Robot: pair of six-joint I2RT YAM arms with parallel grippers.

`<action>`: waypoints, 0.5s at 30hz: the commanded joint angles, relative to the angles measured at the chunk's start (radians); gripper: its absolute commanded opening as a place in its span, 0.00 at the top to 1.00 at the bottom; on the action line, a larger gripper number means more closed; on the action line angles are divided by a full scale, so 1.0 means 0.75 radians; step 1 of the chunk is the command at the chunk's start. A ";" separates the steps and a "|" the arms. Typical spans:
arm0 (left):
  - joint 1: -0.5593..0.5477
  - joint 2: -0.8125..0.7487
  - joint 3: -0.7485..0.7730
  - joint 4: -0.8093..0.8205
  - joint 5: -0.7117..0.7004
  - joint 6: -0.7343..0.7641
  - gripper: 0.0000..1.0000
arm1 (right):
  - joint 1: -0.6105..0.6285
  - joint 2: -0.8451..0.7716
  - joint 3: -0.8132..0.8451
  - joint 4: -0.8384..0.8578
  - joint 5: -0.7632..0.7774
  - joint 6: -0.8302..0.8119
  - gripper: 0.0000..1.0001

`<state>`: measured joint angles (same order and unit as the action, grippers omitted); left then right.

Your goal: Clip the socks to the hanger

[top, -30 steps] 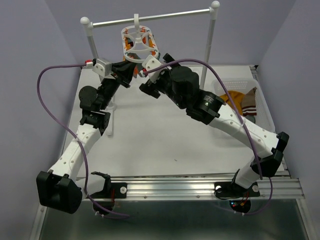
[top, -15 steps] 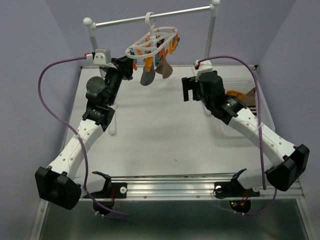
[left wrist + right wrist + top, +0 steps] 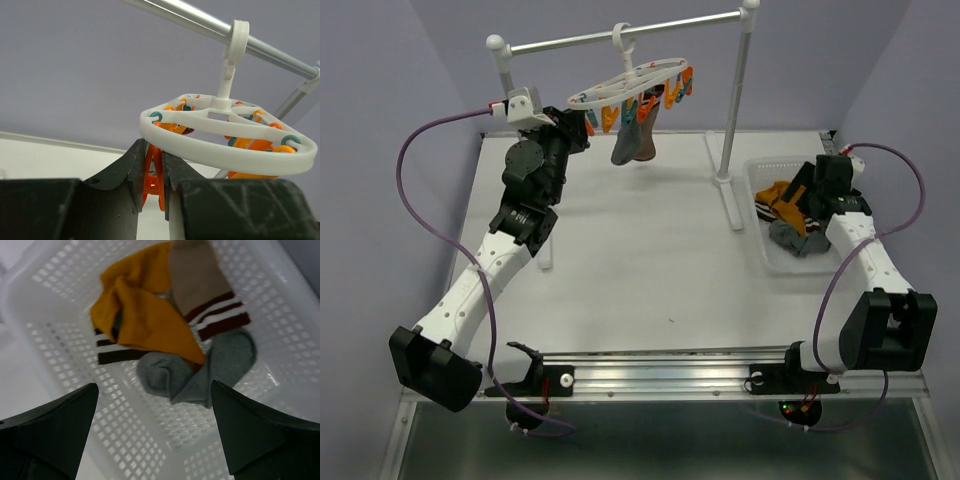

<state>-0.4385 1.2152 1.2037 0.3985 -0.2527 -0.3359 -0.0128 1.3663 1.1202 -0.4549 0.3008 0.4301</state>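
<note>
Socks (image 3: 150, 325) lie heaped in the white basket (image 3: 758, 172) at the right side of the bench (image 3: 640, 270) (mustard on top, striped and grey ones tucked under it). Two hung socks (image 3: 635, 140) dangle from the hanger (image 3: 640, 78), which hooks over the rack's crossbar (image 3: 620, 38) at the back. The left jaws stand narrow, pinched on an orange clip (image 3: 152, 175) under the near rim of the ring. The right jaws are spread wide just above the heap, holding nothing.

What worries me is that heap: the socks overlap, so a bite into the middle could bring up two at once, or catch only a loose fold that slips free on the way across. A low reach might snag the basket's lattice and drag the whole light thing along. Over on the other side, the hanger rides on one small hook and sits tilted, so any tug on the clip could set it swinging or twist it off line. The clip might also squirm out of that narrow pinch and snap closed with no sock in it.
</note>
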 commanded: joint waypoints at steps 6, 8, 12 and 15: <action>-0.053 0.022 0.066 -0.065 -0.223 -0.008 1.00 | -0.304 0.174 0.026 0.036 -0.098 0.024 0.00; -0.062 0.022 0.064 -0.067 -0.270 0.000 1.00 | -0.318 0.236 0.046 0.050 -0.096 0.020 0.00; -0.080 0.010 0.050 -0.055 -0.344 -0.006 1.00 | -0.331 0.367 0.069 0.146 -0.070 0.026 0.05; -0.088 0.004 0.033 -0.028 -0.371 -0.004 1.00 | -0.331 0.412 0.045 0.232 -0.049 0.038 0.09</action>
<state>-0.5007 1.2251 1.2190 0.3763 -0.4324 -0.3458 -0.2607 1.6726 1.1286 -0.4095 0.2451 0.4427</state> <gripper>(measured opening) 0.259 0.934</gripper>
